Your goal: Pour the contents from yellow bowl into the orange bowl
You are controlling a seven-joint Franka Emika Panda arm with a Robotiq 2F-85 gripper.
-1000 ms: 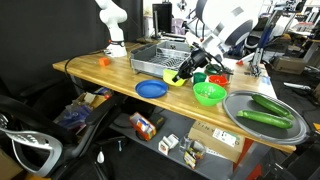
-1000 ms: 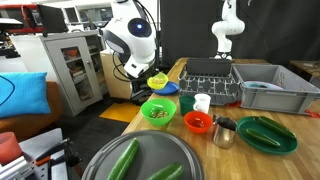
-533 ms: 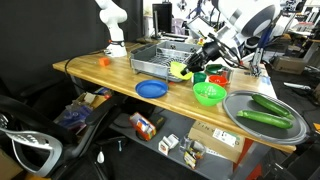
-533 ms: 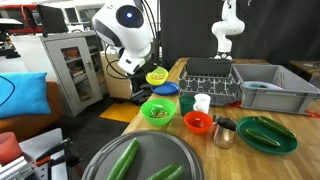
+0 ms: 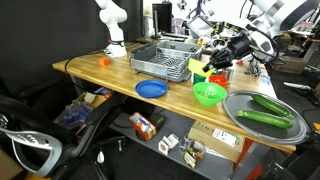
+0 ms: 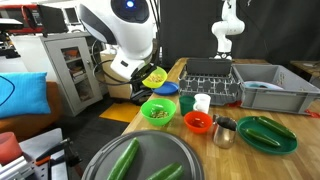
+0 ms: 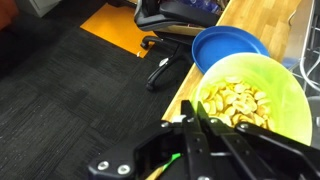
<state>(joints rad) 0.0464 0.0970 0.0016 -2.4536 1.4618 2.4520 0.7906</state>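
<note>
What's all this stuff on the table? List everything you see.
yellow bowl: one, yellow, held in the air, pale pieces inside
green bowl: one, green, near table edge
orange bowl: one, red-orange, beside green bowl
metal pitcher: one, silver, beside orange bowl
blue plate: one, blue, table edge
dish rack: one, grey, table back
white cup: one, white, beside rack
metal tray: one, silver, table end, two cucumbers on it
gripper: one, black, shut on yellow bowl's rim

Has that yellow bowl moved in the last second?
Yes. The yellow bowl has shifted away from the blue plate, along the gray rack's front, toward the orange bowl.
</note>
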